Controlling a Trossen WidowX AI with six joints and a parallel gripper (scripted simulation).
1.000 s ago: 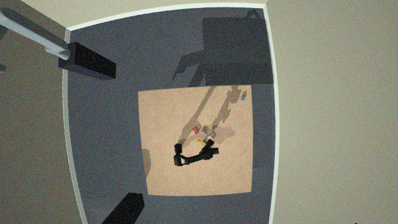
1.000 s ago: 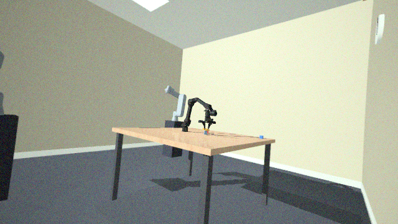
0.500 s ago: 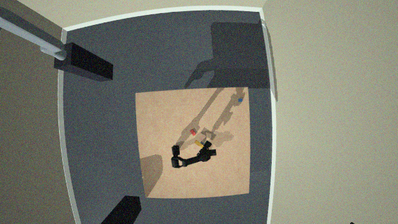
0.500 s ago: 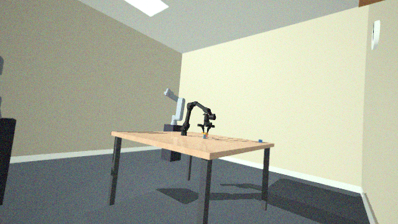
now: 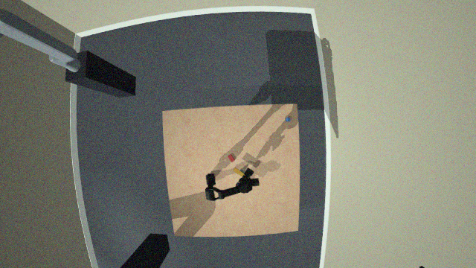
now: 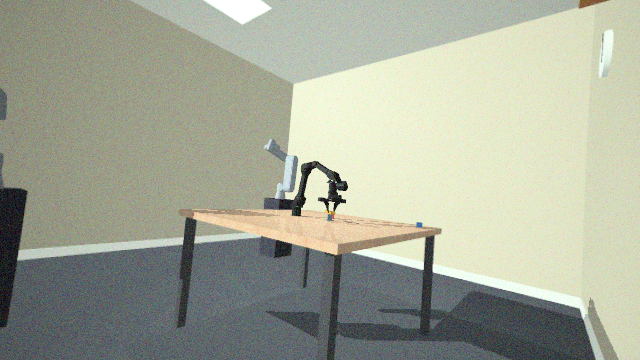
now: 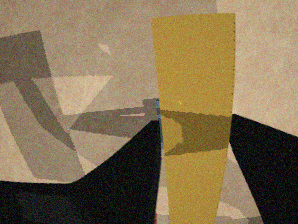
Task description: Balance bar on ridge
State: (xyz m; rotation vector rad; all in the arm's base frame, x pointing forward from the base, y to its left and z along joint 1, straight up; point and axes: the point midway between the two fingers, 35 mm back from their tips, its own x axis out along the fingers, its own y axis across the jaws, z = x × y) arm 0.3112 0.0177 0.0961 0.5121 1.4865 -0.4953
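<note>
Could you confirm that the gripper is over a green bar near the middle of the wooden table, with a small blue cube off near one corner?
Not quite: the bar is yellow, not green, as the wrist view shows most plainly. The rest holds: the gripper is over it near the middle of the wooden table, and the small blue cube sits near one corner.
</note>
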